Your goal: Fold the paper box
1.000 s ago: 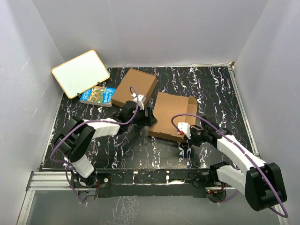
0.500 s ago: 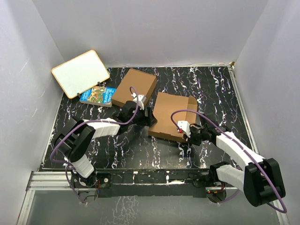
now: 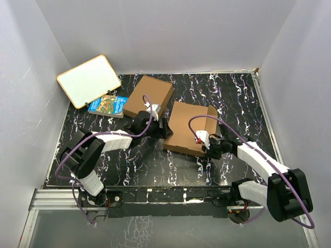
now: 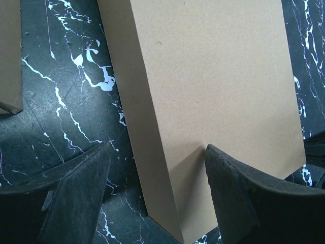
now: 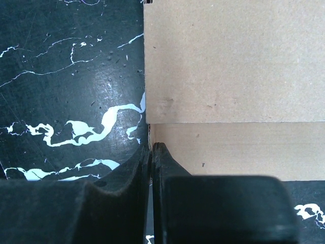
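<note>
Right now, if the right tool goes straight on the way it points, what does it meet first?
The paper box: the shut right tool is aimed at the right end of its near strip, seemingly almost touching. Depth is unclear, so it might slip past that corner.

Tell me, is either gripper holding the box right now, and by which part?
Yes, the right one is. The left gripper stands open astride a corner of the paper box; the right gripper is shut on its thin wall, gripping it.

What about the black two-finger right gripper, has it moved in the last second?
No: the right gripper's fingers have stayed in place at the brown cardboard mailer box.
</note>
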### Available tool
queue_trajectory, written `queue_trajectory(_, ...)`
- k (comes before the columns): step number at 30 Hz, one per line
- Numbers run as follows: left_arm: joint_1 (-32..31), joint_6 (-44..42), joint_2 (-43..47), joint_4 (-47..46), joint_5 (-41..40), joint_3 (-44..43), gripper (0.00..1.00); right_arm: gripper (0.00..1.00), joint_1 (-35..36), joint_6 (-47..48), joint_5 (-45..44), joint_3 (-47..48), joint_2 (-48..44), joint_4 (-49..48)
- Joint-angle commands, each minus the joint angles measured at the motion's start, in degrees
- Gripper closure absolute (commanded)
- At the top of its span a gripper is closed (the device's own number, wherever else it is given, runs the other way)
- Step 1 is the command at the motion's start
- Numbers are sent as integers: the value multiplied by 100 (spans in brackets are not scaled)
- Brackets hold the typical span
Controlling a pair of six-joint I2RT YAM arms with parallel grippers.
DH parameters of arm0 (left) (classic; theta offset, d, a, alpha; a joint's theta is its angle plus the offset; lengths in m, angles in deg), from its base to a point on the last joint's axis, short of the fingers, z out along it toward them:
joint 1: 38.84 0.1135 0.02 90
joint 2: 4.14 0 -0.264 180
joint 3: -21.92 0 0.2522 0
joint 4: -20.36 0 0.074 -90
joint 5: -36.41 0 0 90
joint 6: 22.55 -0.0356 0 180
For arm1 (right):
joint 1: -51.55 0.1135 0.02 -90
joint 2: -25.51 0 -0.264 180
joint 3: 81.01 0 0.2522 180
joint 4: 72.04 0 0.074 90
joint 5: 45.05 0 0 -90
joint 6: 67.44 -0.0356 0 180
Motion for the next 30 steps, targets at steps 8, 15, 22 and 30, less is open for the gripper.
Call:
queue_trajectory(8,41,-105,-57,275,8,41,29,92,-74,-127,382,743,766,326)
queue_trajectory(15,41,-96,-96,275,35,27,29,92,-72,-80,401,1298,1449,821)
queue_trajectory(22,36,-57,-140,297,35,-12,30,92,-58,-8,497,1389,1265,811)
queue_trajectory(30,32,-26,-189,343,57,-51,30,92,102,-47,528,1426,1204,833)
